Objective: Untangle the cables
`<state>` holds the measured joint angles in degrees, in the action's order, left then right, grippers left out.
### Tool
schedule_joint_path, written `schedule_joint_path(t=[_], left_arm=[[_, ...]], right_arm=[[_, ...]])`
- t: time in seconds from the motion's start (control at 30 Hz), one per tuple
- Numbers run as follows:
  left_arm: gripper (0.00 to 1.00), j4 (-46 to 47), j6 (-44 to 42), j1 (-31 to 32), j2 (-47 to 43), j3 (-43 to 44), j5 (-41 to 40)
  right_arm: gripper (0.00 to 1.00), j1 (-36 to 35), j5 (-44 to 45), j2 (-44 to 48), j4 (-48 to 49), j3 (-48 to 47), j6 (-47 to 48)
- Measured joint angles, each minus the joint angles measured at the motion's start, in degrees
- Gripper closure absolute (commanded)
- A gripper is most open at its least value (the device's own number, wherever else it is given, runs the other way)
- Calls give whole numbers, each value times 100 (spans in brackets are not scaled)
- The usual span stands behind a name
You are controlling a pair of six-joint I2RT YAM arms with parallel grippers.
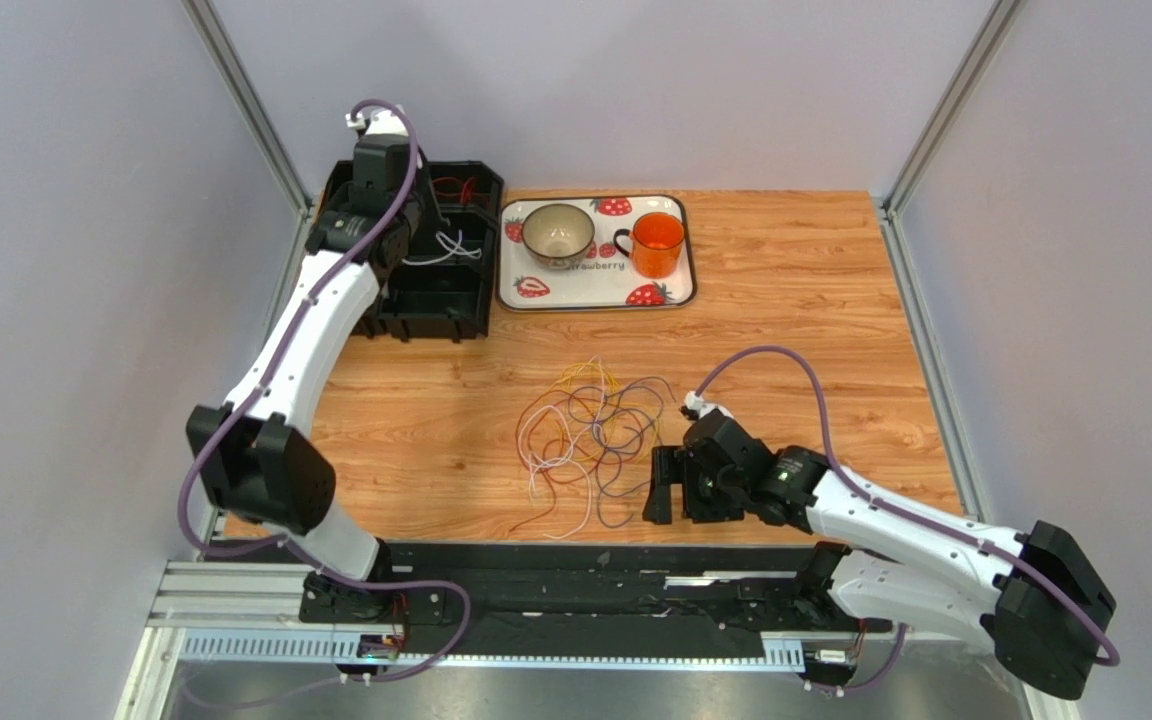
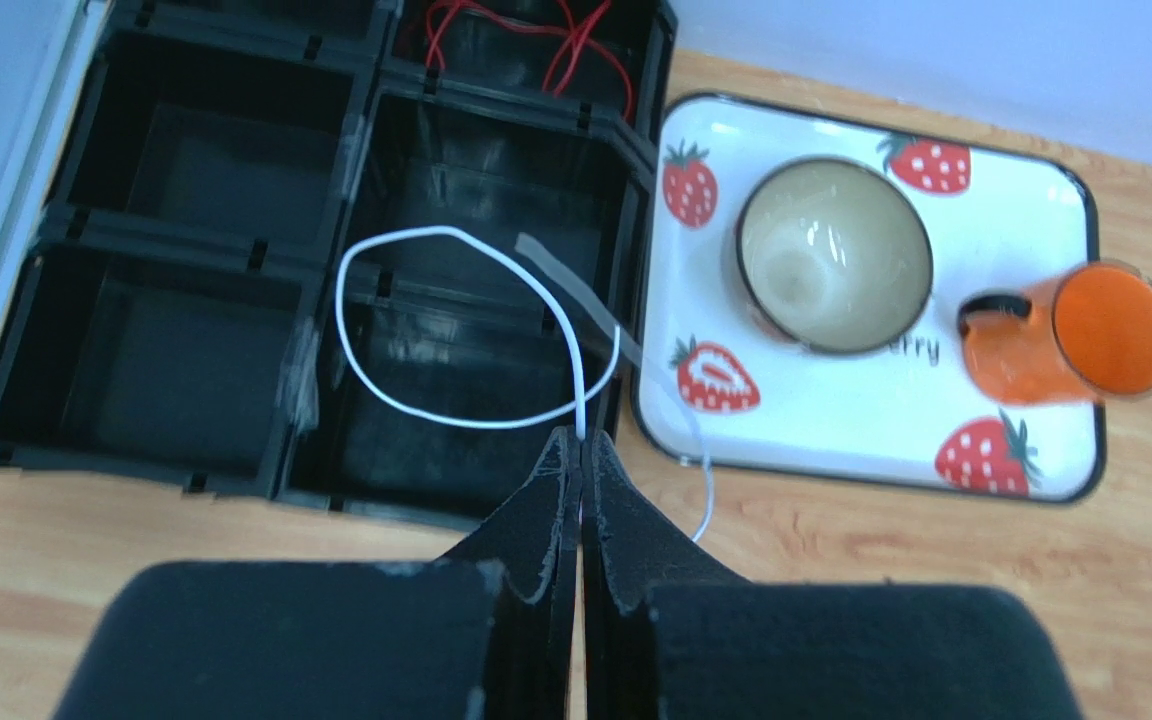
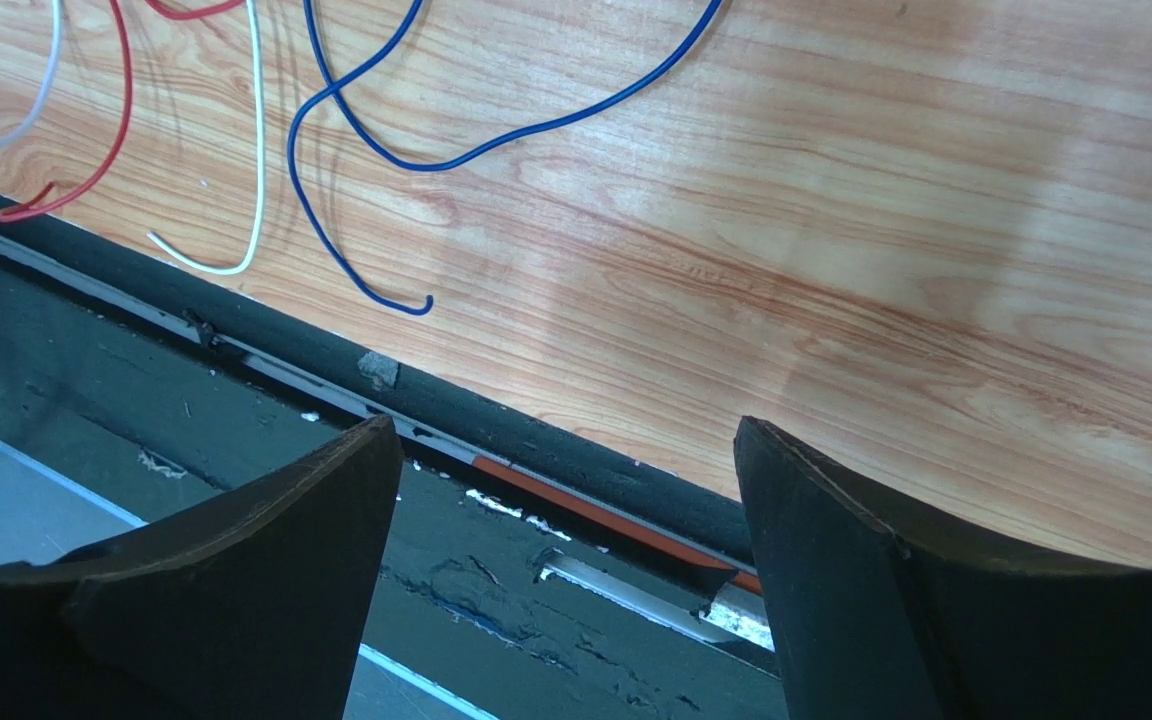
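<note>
With the left pincer clenched on a white cable over the black bin at upper left, and the right pincer released beside the tangle at frame centre, the cable's tail, apparently outside the bin wall, may snag on release.

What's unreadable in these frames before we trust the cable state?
- Top view: tangle strands too thin to tell which crosses over which.
- Top view: left gripper hidden under its wrist; grip on white cable shows only in left wrist view.
- Left wrist: red cable cut off by top edge.
- Right wrist: blue cable runs off top edge.
</note>
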<state>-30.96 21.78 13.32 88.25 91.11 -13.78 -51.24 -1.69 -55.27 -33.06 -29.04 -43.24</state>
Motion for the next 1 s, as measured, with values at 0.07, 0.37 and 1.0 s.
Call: schedule_joint_path(t=[0.07,0.37,1.0], left_arm=[[100,52,-7,-94,457,376,42],[100,127,48,-474,1974,1585,269],[100,398,544,-588,2295,833,-380]], right_arm=[[14,0,-50,-122,79,11,11],[14,0,-289,-752,516,17,125],[14,4,-588,-1419,1169,-133,262]])
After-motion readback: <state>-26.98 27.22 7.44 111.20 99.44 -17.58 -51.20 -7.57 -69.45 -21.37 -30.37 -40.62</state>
